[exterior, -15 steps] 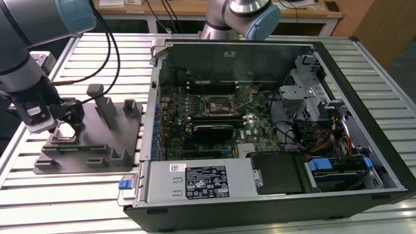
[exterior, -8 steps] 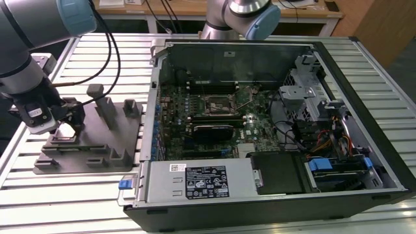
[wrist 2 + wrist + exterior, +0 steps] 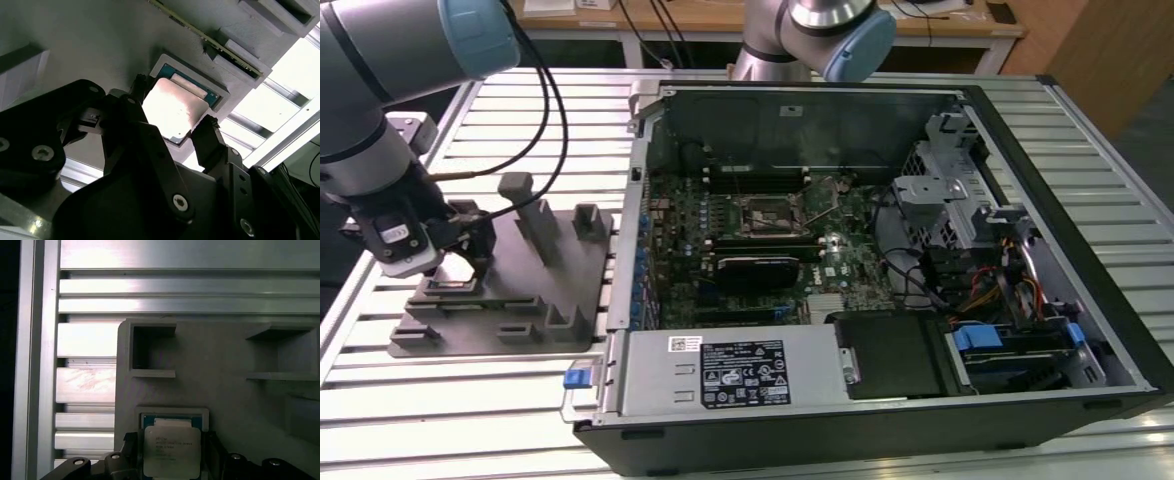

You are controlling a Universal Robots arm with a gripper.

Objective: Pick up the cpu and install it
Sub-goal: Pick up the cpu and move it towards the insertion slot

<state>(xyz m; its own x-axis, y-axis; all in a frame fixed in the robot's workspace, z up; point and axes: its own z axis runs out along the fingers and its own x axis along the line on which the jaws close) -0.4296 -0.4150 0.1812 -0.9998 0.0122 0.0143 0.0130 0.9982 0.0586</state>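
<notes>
One small flat square cpu with a silvery-white metal top (image 3: 172,107) lies in a shallow square pocket of the grey plastic holder block (image 3: 534,300). The block rests on the slatted aluminium table (image 3: 454,420), at about nine o'clock from the open black computer case (image 3: 1014,130) in the exterior view. The black pincer (image 3: 174,106) straddles the chip in both wrist views, but I cannot tell whether it pinches the chip or stands open. The likeliest trouble is an uneven hold on such thin edges. If so, the chip could tip against the pocket wall and jam, or slip free on the way to the square black-framed motherboard socket (image 3: 765,212) inside the case. A tilted or dropped chip there could probably damage the socket contacts. The block's upright grey posts (image 3: 520,195) stand near the pincer at about two o'clock, so a sideways lift risks a knock. The loose black cable (image 3: 550,110) hanging near them might snag.
</notes>
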